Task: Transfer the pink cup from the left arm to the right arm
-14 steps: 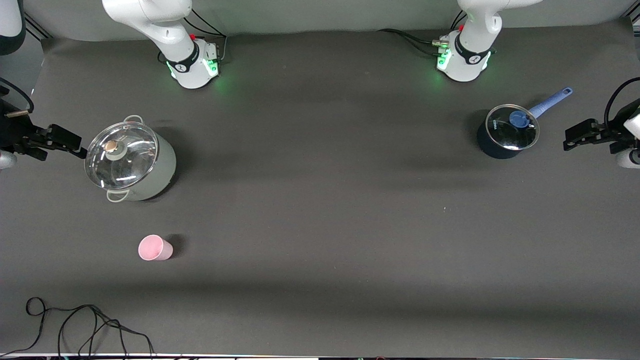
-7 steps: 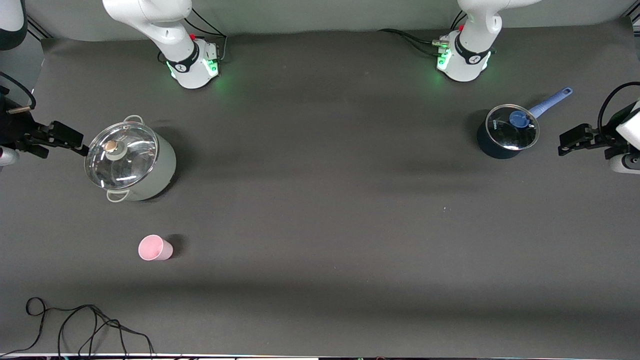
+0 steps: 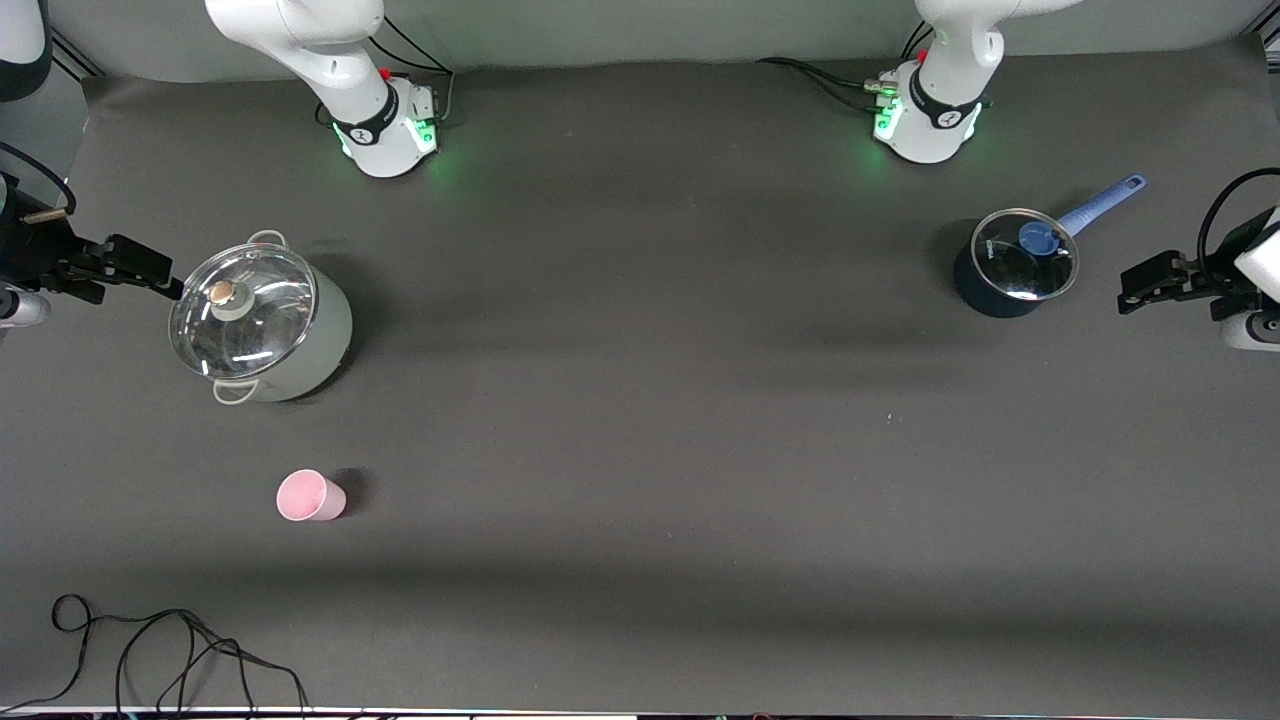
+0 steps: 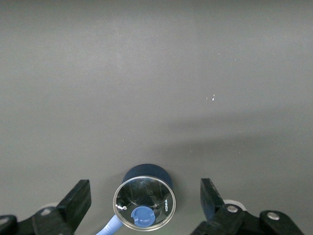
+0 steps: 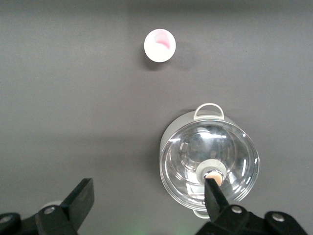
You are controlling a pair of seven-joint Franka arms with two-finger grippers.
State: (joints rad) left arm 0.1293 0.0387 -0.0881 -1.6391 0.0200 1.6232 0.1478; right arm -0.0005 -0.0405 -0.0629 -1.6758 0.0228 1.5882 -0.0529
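The pink cup stands upright on the table toward the right arm's end, nearer to the front camera than the grey pot. It also shows in the right wrist view. My right gripper is open and empty, in the air beside the grey pot at the table's end, well away from the cup; its jaws show in its wrist view. My left gripper is open and empty, in the air beside the blue saucepan at the left arm's end.
A grey pot with a glass lid stands beside the right gripper. A dark blue saucepan with a glass lid and a light blue handle stands beside the left gripper. A black cable lies at the front edge.
The right gripper has shifted a little beside the grey pot. The left gripper has shifted slightly toward the saucepan. The cup and both pots have not moved.
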